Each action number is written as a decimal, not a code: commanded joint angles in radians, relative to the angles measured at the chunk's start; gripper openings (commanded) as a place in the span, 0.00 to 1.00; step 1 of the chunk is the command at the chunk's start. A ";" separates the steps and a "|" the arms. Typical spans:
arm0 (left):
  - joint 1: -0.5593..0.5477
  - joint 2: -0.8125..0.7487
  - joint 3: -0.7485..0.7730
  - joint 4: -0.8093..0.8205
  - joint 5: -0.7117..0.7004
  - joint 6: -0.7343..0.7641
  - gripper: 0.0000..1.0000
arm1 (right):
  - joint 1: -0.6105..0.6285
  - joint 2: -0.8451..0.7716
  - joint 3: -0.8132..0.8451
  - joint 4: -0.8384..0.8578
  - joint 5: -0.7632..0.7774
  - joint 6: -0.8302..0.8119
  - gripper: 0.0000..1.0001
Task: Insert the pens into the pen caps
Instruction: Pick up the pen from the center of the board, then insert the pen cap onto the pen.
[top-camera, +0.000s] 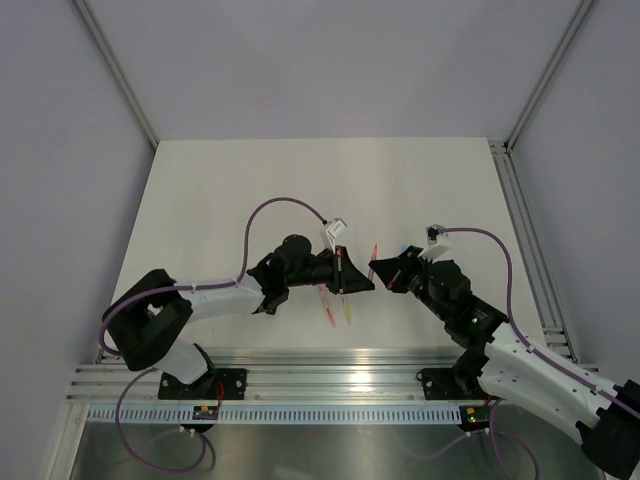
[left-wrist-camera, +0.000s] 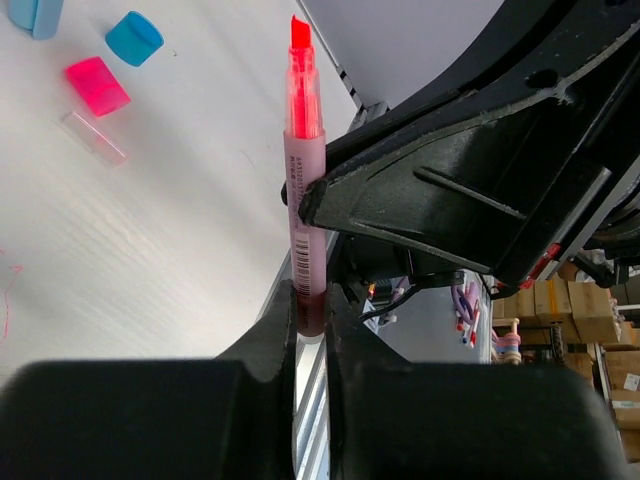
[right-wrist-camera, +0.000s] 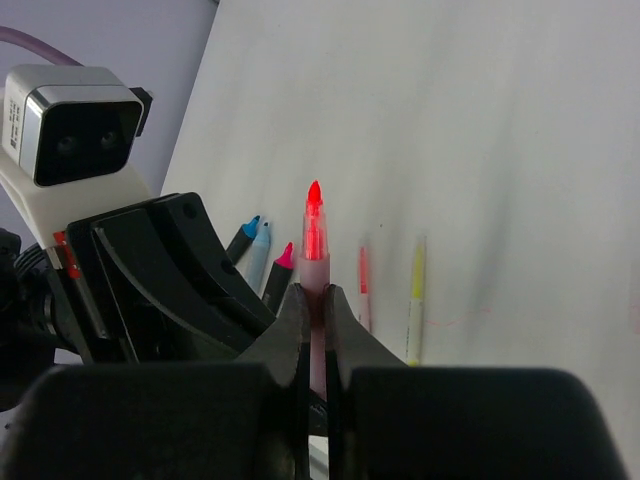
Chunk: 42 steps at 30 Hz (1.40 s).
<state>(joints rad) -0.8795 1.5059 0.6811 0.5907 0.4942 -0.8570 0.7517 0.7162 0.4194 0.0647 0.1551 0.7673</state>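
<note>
A red-pink highlighter pen (left-wrist-camera: 303, 150), uncapped, is held above the table between both grippers. My left gripper (left-wrist-camera: 310, 300) is shut on its lower end. My right gripper (right-wrist-camera: 315, 296) is shut on its barrel (right-wrist-camera: 315, 240) just below the tip. In the top view the two grippers (top-camera: 357, 280) (top-camera: 382, 270) meet at the pen (top-camera: 373, 257). A pink cap (left-wrist-camera: 97, 86), a blue cap (left-wrist-camera: 134, 38), a light blue cap (left-wrist-camera: 35, 12) and a clear cap (left-wrist-camera: 95, 137) lie on the table.
Other pens lie on the table: a black one with a blue tip (right-wrist-camera: 240, 240), a pale-blue one (right-wrist-camera: 258, 250), a black one with a pink tip (right-wrist-camera: 280, 268), a thin red-pink stick (right-wrist-camera: 363, 285) and a yellow one (right-wrist-camera: 415, 295). Aluminium rails (top-camera: 350, 380) run along the near edge.
</note>
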 joint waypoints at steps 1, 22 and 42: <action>-0.010 0.002 0.041 0.086 0.021 0.021 0.00 | 0.008 0.022 -0.002 0.070 -0.075 -0.011 0.00; -0.004 -0.279 -0.115 -0.156 -0.281 0.191 0.00 | 0.008 -0.029 0.133 -0.319 -0.108 -0.123 0.45; -0.004 -0.504 -0.218 -0.175 -0.272 0.317 0.00 | -0.262 0.568 0.283 -0.414 -0.040 -0.155 0.25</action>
<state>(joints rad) -0.8841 1.0199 0.4725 0.3519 0.2268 -0.5789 0.5129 1.2556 0.6464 -0.3641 0.1356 0.6476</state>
